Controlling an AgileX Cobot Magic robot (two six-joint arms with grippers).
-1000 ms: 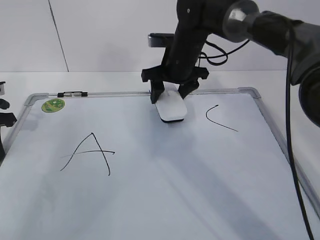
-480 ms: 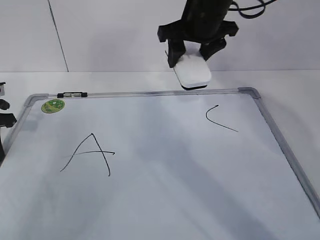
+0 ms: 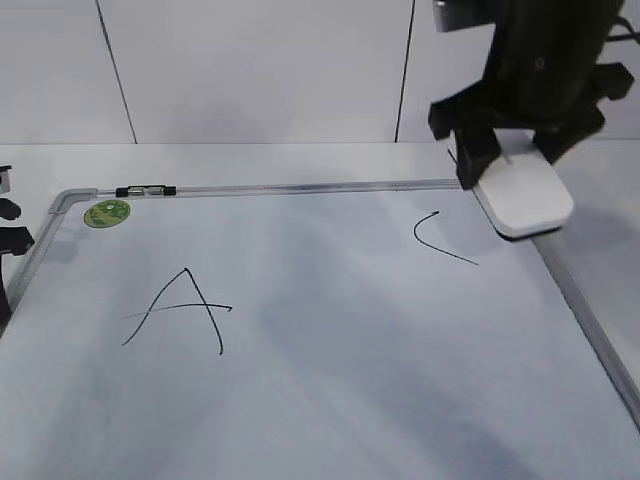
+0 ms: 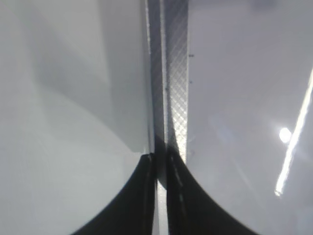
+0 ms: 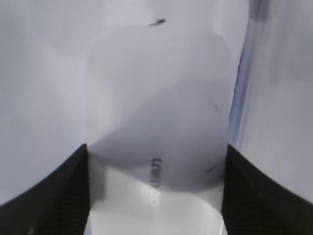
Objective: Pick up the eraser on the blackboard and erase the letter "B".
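Note:
The white eraser (image 3: 525,195) hangs over the blackboard's (image 3: 330,340) upper right corner, tilted, with my right gripper (image 3: 515,165) shut on its two sides. In the right wrist view the eraser (image 5: 156,112) fills the space between the dark fingers (image 5: 49,191), grey lettering on top. No letter "B" shows on the board in any view; the patch between the other letters looks faintly smudged. My left gripper (image 4: 160,157) is shut and empty, its tips over the board's grey frame (image 4: 173,73) at the left edge.
A black "A" (image 3: 180,310) sits left of centre and a curved "C" (image 3: 440,240) at the right. A round green sticker (image 3: 106,212) and a black clip (image 3: 145,189) mark the top left corner. White wall panels stand behind the table.
My right gripper lifted the eraser off the board's top middle, carried it rightward, and now holds it high above the right frame. The left arm has not moved.

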